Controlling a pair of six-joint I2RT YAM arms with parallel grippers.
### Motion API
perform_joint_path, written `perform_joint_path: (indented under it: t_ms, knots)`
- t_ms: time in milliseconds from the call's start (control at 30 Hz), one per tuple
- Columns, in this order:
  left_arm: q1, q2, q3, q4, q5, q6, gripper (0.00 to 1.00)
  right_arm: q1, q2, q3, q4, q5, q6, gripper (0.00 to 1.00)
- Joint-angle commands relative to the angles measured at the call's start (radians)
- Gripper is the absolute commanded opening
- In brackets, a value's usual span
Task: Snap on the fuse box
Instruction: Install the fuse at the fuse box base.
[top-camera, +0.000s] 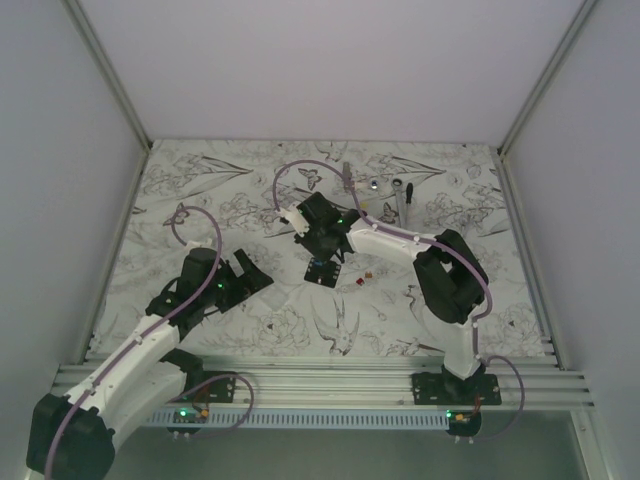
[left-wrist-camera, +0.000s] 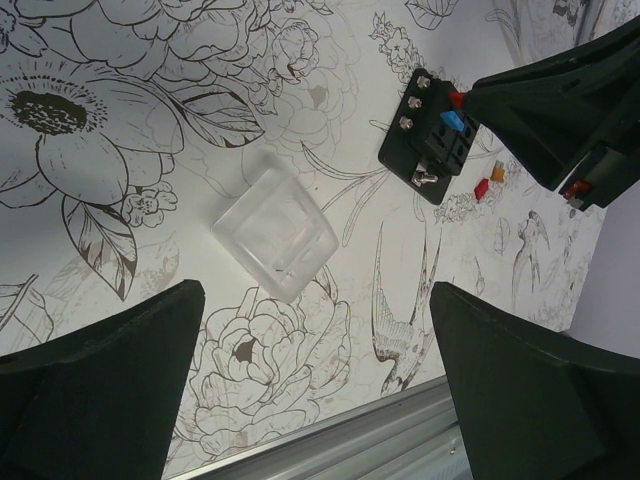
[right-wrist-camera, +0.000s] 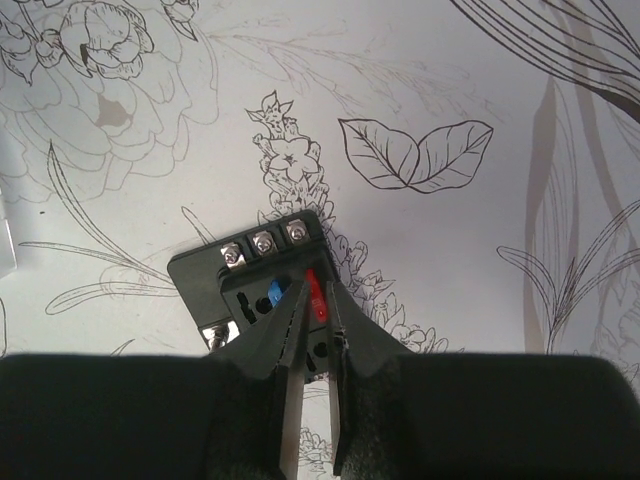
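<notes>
Left pincer (top-camera: 252, 270): spread wide and holding nothing; it hovers over the left-centre of the worktop (top-camera: 200, 180).
Clear cover (left-wrist-camera: 275, 232): a see-through plastic shell lying loose on the worktop right under the left pincer, touched by neither finger. It sits left of the fuse box and well apart from it.
Fuse box (right-wrist-camera: 250, 280): flat on the worktop near the middle, top uncovered, slots and screw heads showing.
Blue fuse (right-wrist-camera: 275, 293): already seated in one slot.
Right pincer (right-wrist-camera: 315, 312): nearly pressed together, pinching a red fuse (right-wrist-camera: 315, 285) between its tips. It is held over the slot beside the blue one, touching or almost in the box; how deep it sits I cannot tell.
Loose fuses (left-wrist-camera: 482, 187): a red and an orange one on the worktop just right of the box.
Done so far: at least one fuse is in, and a second is at its slot.
Left to do: by my reading, press the red fuse home, perhaps load the loose ones, then carry the clear cover over the box and snap it down. The snap itself is not yet begun.
</notes>
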Motion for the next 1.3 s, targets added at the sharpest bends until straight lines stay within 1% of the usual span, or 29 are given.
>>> perform_joint_path:
  t_ms: [0,133,200,500,600,700,933,1267]
  knots:
    - [-0.003,-0.005,0.019,0.006,0.017,0.007,1.00,-0.010,0.007,0.014,-0.017,0.027,0.000,0.16]
    - [-0.002,-0.006,0.019,0.006,0.017,0.006,1.00,-0.011,-0.008,0.003,-0.039,0.045,0.021,0.08]
    - [-0.003,-0.005,0.019,0.006,0.019,0.005,1.00,-0.012,-0.016,-0.004,-0.047,0.050,0.031,0.06]
    - [-0.004,-0.007,0.020,0.008,0.021,0.003,1.00,-0.012,0.019,0.015,-0.139,0.109,0.102,0.05]
    - [-0.003,-0.007,0.020,0.007,0.022,0.003,1.00,-0.015,0.060,0.029,-0.173,0.126,0.123,0.04]
    - [-0.004,-0.008,0.019,0.007,0.023,0.003,1.00,-0.023,0.105,0.039,-0.199,0.126,0.140,0.00]
    - [-0.005,-0.012,0.018,0.007,0.026,0.004,1.00,-0.043,0.186,0.057,-0.233,0.122,0.154,0.00]
    - [-0.006,-0.013,0.017,0.008,0.034,0.007,1.00,-0.045,0.308,0.122,-0.273,0.128,0.171,0.00]
